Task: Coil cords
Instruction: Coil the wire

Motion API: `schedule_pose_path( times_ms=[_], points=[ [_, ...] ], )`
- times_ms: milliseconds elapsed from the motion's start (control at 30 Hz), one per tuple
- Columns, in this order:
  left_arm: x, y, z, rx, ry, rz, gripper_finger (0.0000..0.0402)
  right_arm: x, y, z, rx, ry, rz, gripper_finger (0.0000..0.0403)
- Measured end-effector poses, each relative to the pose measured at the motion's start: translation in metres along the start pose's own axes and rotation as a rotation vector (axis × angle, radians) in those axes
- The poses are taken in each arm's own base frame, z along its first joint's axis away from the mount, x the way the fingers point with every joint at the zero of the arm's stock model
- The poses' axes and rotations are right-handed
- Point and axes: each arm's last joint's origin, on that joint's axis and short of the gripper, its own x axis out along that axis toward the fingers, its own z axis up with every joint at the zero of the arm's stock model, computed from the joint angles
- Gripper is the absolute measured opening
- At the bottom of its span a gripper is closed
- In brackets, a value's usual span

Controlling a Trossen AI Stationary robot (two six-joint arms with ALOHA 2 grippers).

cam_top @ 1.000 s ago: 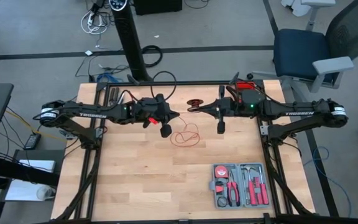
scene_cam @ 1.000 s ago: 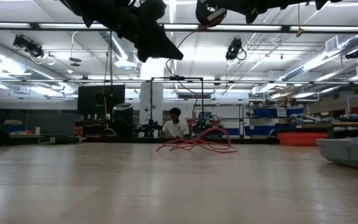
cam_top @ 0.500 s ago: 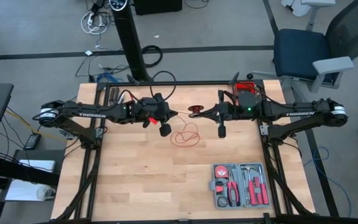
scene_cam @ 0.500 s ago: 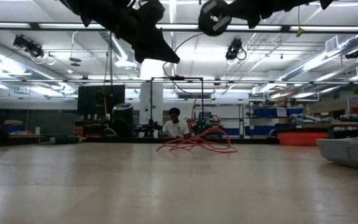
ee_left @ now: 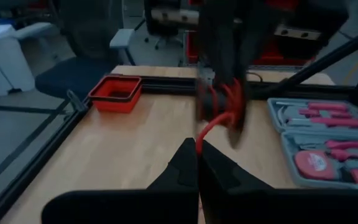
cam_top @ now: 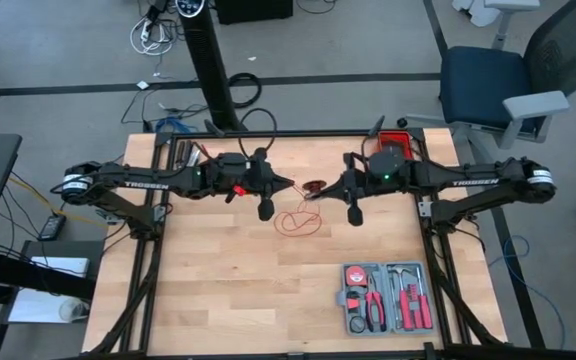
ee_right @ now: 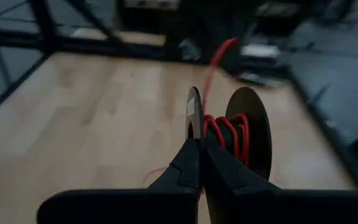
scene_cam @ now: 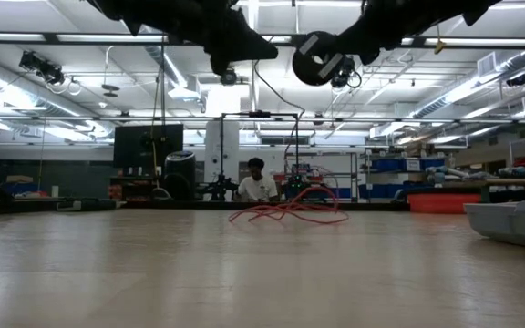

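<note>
The red cord [cam_top: 298,219] is only partly wound: a few turns sit on a small spool [ee_right: 230,134], and a loose tangle lies mid-table, so most of the coiling looks left to do. The right gripper [ee_right: 199,163] has its jaws pinched on the spool's rim, up above the table. The left gripper [ee_left: 197,163], jaws pressed together on the cord, hangs just left of it. The wooden table [cam_top: 228,290] also carries a grey tool case [cam_top: 386,298] near right and a red tray [ee_left: 115,91] far right. A person [scene_cam: 257,180] sits in the workshop behind.

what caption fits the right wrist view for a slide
Right gripper shut on the rim of a spool partly wound with red cord, above the wooden table.
</note>
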Motion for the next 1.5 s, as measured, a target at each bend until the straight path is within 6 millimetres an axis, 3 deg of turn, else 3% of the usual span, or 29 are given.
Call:
schedule_pose_path(
  times_ms=[333,633,933,1200,1500],
  points=[
    [0.000,0.000,0.006,0.135,-0.066,0.008,0.0001,0.022,0.005,-0.006,0.112,0.006,0.146,0.0002],
    [0.002,-0.006,0.014,0.250,-0.181,-0.062,0.0001,0.054,0.010,-0.001,0.089,-0.163,0.227,0.0002],
    [0.021,-0.010,-0.002,0.228,-0.148,-0.173,0.0001,0.075,0.012,0.000,0.068,-0.312,0.374,0.0002],
    [0.026,-0.014,-0.009,0.137,-0.118,-0.261,0.0006,0.068,0.007,0.005,-0.007,-0.369,0.361,0.0002],
    [0.027,-0.015,-0.018,0.083,-0.010,-0.210,0.0106,0.052,-0.001,0.014,-0.048,-0.398,0.358,0.0002]
  ],
)
